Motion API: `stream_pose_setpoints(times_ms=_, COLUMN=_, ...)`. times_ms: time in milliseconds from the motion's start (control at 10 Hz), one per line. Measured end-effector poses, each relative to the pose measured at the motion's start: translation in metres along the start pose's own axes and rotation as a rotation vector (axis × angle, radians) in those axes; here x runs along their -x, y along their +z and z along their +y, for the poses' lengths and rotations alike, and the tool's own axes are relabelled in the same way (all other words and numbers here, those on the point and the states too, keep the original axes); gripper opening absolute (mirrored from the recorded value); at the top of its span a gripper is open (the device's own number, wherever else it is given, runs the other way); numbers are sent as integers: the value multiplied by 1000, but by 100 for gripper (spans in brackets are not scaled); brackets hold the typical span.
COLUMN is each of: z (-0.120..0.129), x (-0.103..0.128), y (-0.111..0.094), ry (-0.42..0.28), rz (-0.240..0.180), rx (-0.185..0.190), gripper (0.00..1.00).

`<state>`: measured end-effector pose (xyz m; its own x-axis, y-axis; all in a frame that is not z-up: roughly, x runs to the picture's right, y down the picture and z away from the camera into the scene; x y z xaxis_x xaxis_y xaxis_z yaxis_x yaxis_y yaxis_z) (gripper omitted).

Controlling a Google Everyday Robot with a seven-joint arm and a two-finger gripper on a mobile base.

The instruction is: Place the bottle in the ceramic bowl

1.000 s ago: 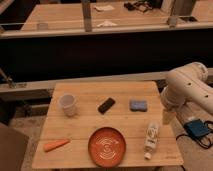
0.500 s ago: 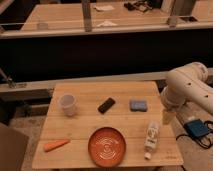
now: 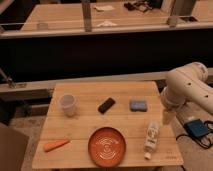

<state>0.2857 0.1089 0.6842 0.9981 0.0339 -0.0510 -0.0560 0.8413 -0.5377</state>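
Observation:
The bottle (image 3: 151,136), small and white with a faint label, lies on its side near the right front of the wooden table (image 3: 85,126). Left of it sits the ceramic bowl (image 3: 107,146), a shallow orange-red dish with pale rings inside, and nothing is in it. My gripper (image 3: 168,118) hangs from the white arm at the table's right edge, above and slightly right of the bottle. It is open, holds nothing and touches neither object.
A white cup (image 3: 68,105) stands at the table's left. A black block (image 3: 106,105) and a blue pad (image 3: 138,105) lie mid-table. An orange carrot (image 3: 56,145) rests at the front left. A blue device (image 3: 199,128) with cables sits on the floor to the right.

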Motion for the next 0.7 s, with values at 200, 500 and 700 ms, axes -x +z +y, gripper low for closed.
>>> stream_pose_setpoints(times_ms=200, z=7, x=5, y=13, ry=-20, rz=-20, rx=8, gripper=80)
stream_pose_setpoints(times_ms=500, z=13, x=9, y=22, ry=-42, rz=-33, rx=13, gripper=80)
stream_pose_setpoints(times_ms=700, z=15, x=11, y=23, ry=-57, rz=-39, rx=14, gripper=80)
